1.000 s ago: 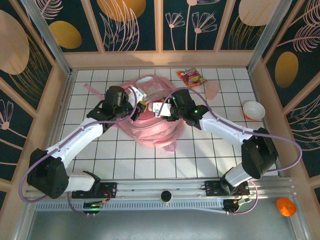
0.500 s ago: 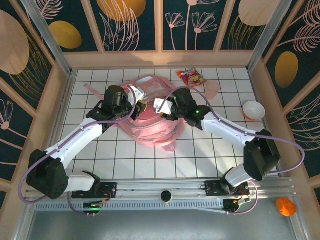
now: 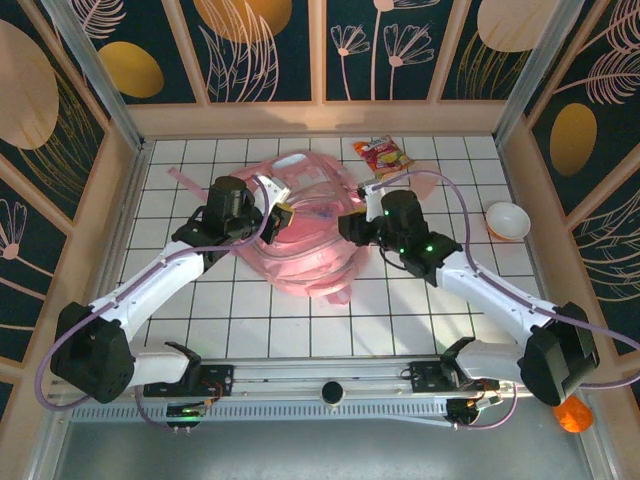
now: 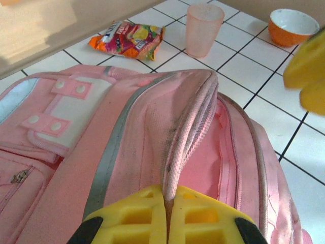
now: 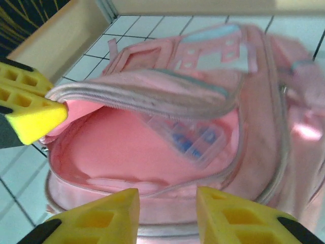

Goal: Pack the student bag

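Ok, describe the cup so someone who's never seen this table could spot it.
Find the big pink student bag in the middle of the tiled table. Beyond its far right side stands the cup, between a colourful snack packet and an orange bowl. It alone is a plain, translucent pale pink tumbler, upright.

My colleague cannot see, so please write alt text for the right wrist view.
A pink student bag lies open, a clear compartment box with blue pieces inside it. The left gripper pinches the flap edge at left; the right gripper stands open below.
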`<state>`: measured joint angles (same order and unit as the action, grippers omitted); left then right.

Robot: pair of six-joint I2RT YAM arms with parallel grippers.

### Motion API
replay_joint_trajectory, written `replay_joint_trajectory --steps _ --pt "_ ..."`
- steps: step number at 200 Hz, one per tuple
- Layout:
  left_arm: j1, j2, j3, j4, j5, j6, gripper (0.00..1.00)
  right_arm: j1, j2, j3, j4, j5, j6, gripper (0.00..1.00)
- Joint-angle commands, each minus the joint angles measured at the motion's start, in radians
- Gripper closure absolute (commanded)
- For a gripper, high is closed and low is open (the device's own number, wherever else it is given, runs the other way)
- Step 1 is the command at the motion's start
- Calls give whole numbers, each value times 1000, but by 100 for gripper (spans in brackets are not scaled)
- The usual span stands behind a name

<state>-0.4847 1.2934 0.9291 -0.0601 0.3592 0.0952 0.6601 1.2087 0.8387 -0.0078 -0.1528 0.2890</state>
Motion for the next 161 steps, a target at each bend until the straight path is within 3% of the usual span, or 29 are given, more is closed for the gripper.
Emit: replay_joint_trajectory --steps 1,7,25,47,71,96,117,145,161 --pt "-6 -43 5 126 60 -34 100 27 -18 -22 51 -4 354 67" --pt "-6 -42 4 120 70 -26 100 36 -22 -21 61 1 365 66" --pt "-6 -34 -11 70 113 63 87 53 -36 -12 85 0 366 66" --pt "-6 -43 -10 -34 78 226 51 59 -64 19 56 51 318 65" --pt "10 -88 4 -112 -1 312 25 59 -98 27 69 66 188 63" --pt "97 -153 -28 -104 80 180 18 58 -92 53 25 68 95 61" --pt "149 -212 -90 -117 33 120 17 62 -66 80 -15 2 10 59" --pt "215 -234 -91 -243 -67 272 15 65 -41 103 -68 10 5 58" --pt "227 -207 -73 -316 -142 428 14 64 -37 102 -69 -5 43 57"
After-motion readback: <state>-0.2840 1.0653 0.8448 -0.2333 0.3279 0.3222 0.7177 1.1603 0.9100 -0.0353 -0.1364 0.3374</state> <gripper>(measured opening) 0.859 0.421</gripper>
